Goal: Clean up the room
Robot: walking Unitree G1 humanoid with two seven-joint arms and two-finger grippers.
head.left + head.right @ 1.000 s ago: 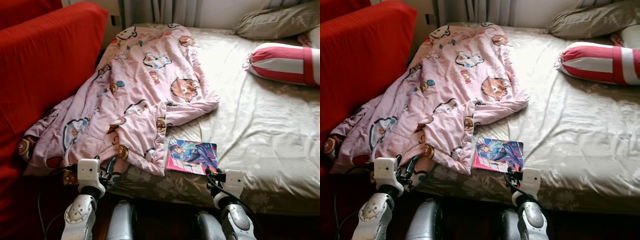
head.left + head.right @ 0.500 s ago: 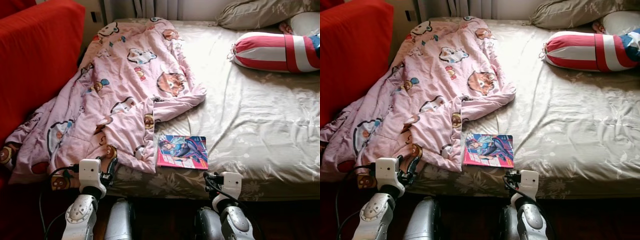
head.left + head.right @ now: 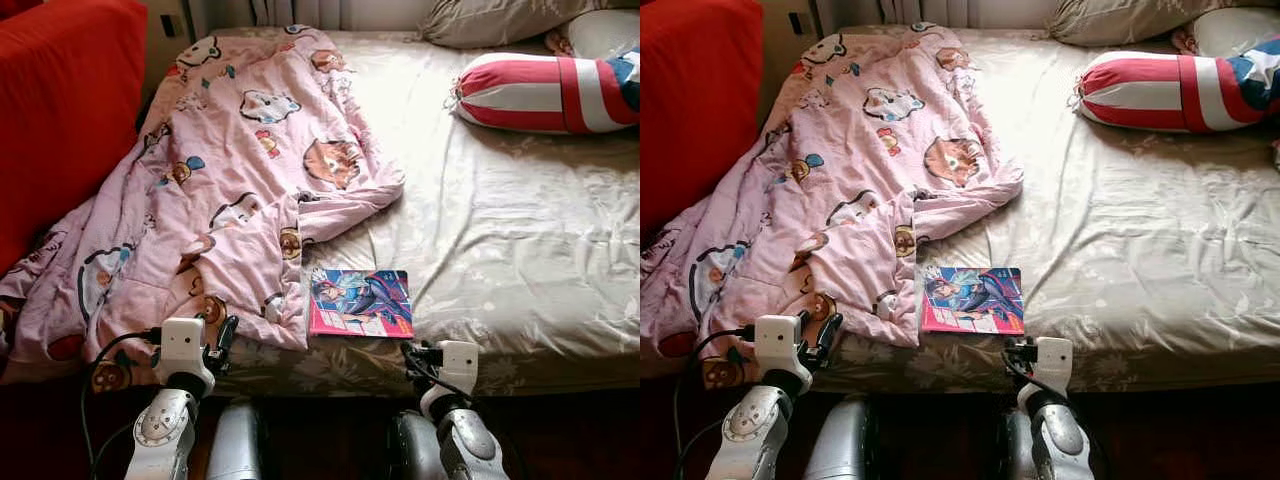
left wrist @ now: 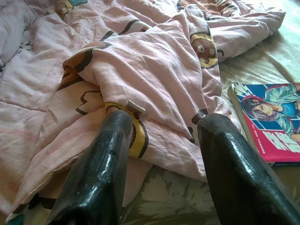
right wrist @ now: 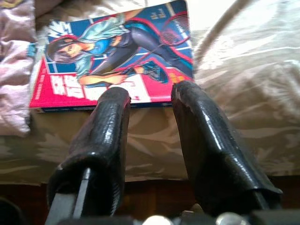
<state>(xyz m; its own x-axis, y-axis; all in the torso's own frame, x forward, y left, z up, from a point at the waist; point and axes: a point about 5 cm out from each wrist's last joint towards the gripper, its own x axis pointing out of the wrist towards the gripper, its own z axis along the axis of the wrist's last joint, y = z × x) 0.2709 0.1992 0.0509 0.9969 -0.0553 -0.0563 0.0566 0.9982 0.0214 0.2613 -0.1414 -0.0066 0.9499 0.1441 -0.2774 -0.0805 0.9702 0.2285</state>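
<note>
A pink cartoon-print blanket [image 3: 240, 190] lies crumpled over the left half of the bed [image 3: 520, 250], and its corner hangs off the near edge. A comic book [image 3: 361, 302] with a red and blue cover lies flat by the near edge, touching the blanket's corner. My left gripper [image 4: 164, 124] is open, held low before the blanket's hanging corner, with nothing between its fingers. My right gripper [image 5: 150, 93] is open too, just short of the book [image 5: 117, 61], above the mattress edge.
A red sofa [image 3: 60, 110] stands close against the bed's left side. A red, white and blue bolster [image 3: 545, 92] and grey pillows [image 3: 490, 20] lie at the head of the bed. Dark floor runs along the near edge.
The whole picture has shifted as the camera moved: the bed sits more square in view and less of the sofa shows. Both arms stay low in the same pose. Blanket and book lie unmoved.
</note>
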